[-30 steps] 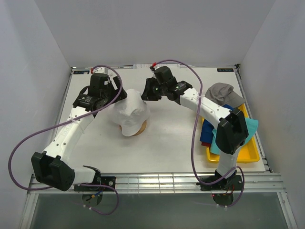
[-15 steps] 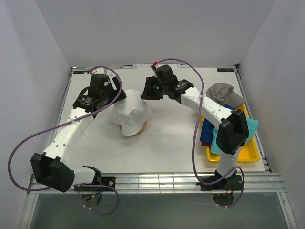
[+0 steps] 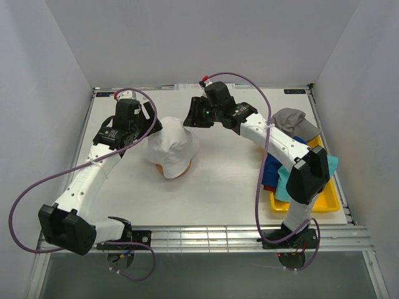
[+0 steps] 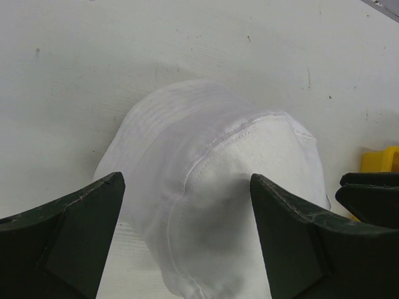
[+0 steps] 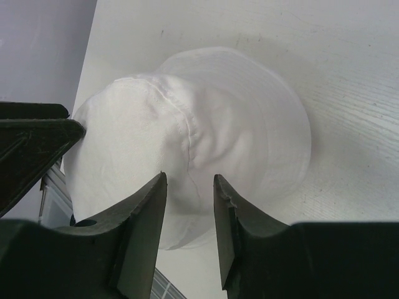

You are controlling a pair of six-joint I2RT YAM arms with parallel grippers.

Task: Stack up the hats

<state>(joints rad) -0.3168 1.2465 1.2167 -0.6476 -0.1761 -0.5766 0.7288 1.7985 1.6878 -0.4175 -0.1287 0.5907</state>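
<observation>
White fabric first: found the white hat [image 3: 173, 144] draped crown-up over the wooden stand [image 3: 181, 170], directly ahead of the left hand [image 4: 187, 187] and just ahead of and below the right hand [image 5: 190, 180]; saw the two hands facing each other across the crown, one on either side. Found the left hand spread wide, its fingers [image 4: 75, 230] well apart, the crown framed in the gap and nothing clamped; could not tell whether either finger brushed the cloth. Found the right hand parted only narrowly, its fingers [image 5: 137, 237] near each other but not meeting, gripping nothing. Noted the other hats well behind the right hand, alongside its arm: the grey hat [image 3: 288, 120] lying by the far end of the yellow tray [image 3: 324, 204]; the teal hat [image 3: 332, 164] spilling over the tray's outer rim; the navy blue hat [image 3: 269, 168] and the dark red hat [image 3: 269, 185] bunched at its inner edge, partly hidden by the arm. Saw stand and tray resting on the pale worktop [image 3: 218, 187].
</observation>
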